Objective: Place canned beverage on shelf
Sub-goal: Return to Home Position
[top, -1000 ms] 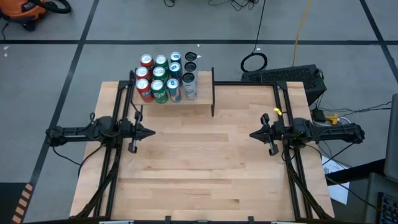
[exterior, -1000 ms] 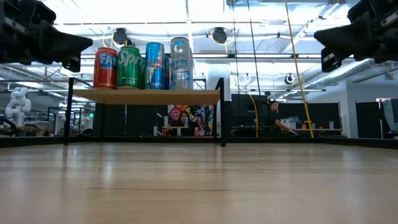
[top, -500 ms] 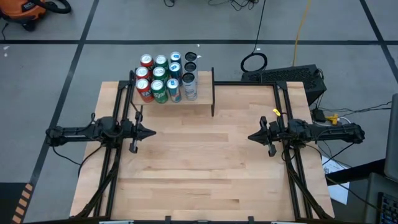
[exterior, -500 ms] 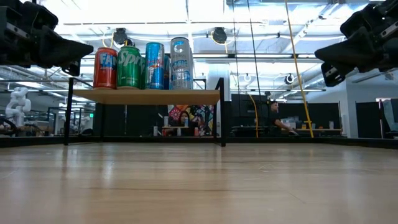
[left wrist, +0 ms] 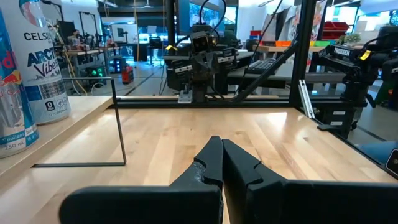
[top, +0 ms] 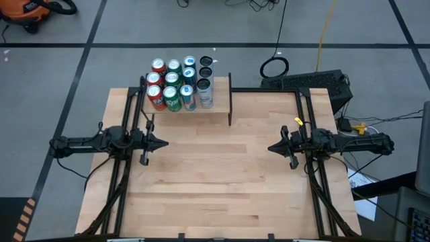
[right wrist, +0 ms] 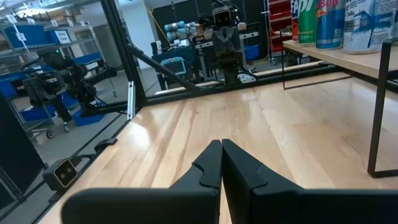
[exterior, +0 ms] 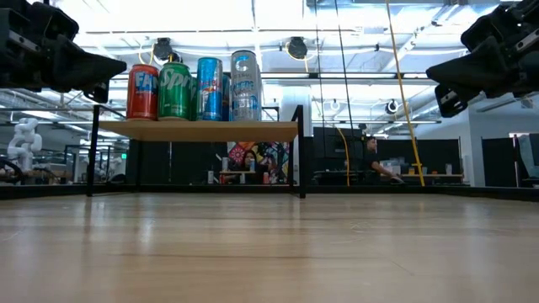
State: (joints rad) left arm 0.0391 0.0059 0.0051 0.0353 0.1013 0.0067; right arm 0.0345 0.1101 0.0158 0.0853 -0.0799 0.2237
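Note:
Several beverage cans (top: 177, 84) stand upright in three rows on the shelf (top: 218, 106), a small light-wood board with black uprights at the table's far left. The low view shows a red can (exterior: 143, 93), a green one (exterior: 175, 89), a blue one (exterior: 210, 87) and a silver one (exterior: 245, 85) on the shelf board (exterior: 198, 130). My left gripper (top: 165, 142) hovers shut at the table's left, pointing level toward the right. My right gripper (top: 269, 148) hovers shut at the table's right, facing it. Both hold nothing; the wrist views show their shut fingers (left wrist: 221, 152) (right wrist: 221, 155).
Black frame rails (top: 127, 175) (top: 316, 181) run along the table's left and right sides. Bare tabletop (top: 215, 181) lies between the two arms. A keyboard (top: 306, 81) lies off the table's near right, and a coiled cable (top: 274, 67) beyond the far edge, right of centre. People (exterior: 370, 160) are in the room behind.
My right gripper has tipped its fingers down to level and rolled a little, then kept still. The cans and the shelf have not moved.

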